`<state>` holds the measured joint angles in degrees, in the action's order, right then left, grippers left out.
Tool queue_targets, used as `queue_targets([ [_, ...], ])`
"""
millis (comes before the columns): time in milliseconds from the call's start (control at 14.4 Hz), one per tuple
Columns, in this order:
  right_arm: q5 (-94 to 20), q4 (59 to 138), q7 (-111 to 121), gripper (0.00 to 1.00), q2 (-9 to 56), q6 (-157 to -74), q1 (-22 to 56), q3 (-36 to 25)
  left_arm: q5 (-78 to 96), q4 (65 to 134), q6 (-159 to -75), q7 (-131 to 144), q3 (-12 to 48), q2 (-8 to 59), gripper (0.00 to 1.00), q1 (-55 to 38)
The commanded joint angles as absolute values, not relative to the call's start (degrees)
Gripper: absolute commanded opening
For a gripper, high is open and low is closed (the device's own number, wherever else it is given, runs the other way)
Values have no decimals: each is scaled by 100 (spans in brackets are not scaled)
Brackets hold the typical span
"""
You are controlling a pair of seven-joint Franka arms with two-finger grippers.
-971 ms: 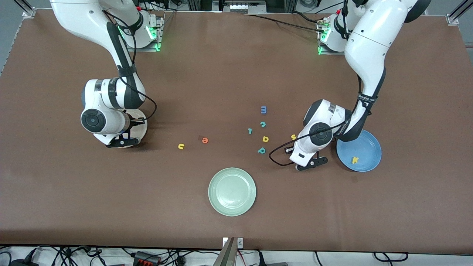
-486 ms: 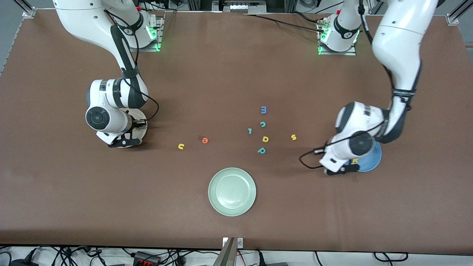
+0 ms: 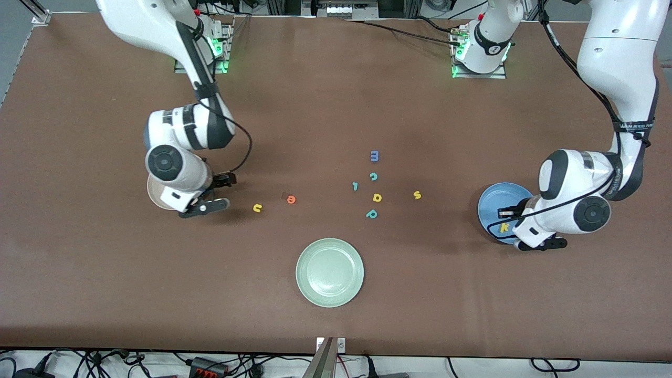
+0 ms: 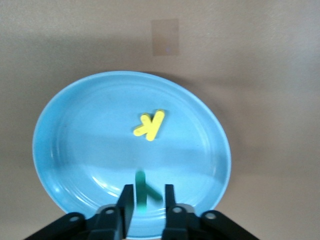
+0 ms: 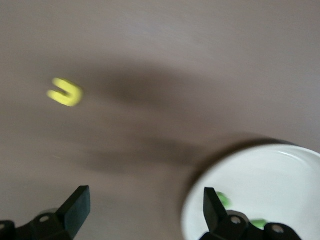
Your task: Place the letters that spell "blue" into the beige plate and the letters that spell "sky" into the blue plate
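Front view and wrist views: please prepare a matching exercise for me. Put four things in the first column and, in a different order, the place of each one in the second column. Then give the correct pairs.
Things
1. yellow k
2. yellow u
3. yellow s
4. left gripper

Places
A. over the blue plate
B. lies close to the right gripper
C. lies in the blue plate
D. lies between the yellow d-like letter and the blue plate

Pairs: 1-C, 2-B, 3-D, 4-A
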<state>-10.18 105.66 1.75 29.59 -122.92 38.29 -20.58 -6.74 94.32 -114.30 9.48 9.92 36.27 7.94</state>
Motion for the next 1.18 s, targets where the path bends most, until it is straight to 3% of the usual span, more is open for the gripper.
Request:
queue_targets([
  [0, -1449, 9907, -279, 100, 3540, -12217, 3876, -2092, -817, 9457, -11260, 931, 1133, 3543, 100, 721],
  [278, -1591, 9379, -1228, 100, 3980, -12225, 4051, -2083, -800, 9780, -10907, 1246, 1633, 3130, 100, 712],
  [486, -1836, 9255, -2161, 100, 4192, -12444, 4288, -2092, -817, 10195, -11056, 2659, 2424, 3067, 100, 642],
  [971, -2628, 9316, -2241, 100, 4421, -12805, 4201, -2092, -826, 10423, -12864, 4008, 2435, 3708, 100, -9],
  [1110, -2628, 9404, -2224, 100, 4421, -12902, 4201, -2092, -835, 10450, -12955, 4104, 2382, 3727, 100, -149],
])
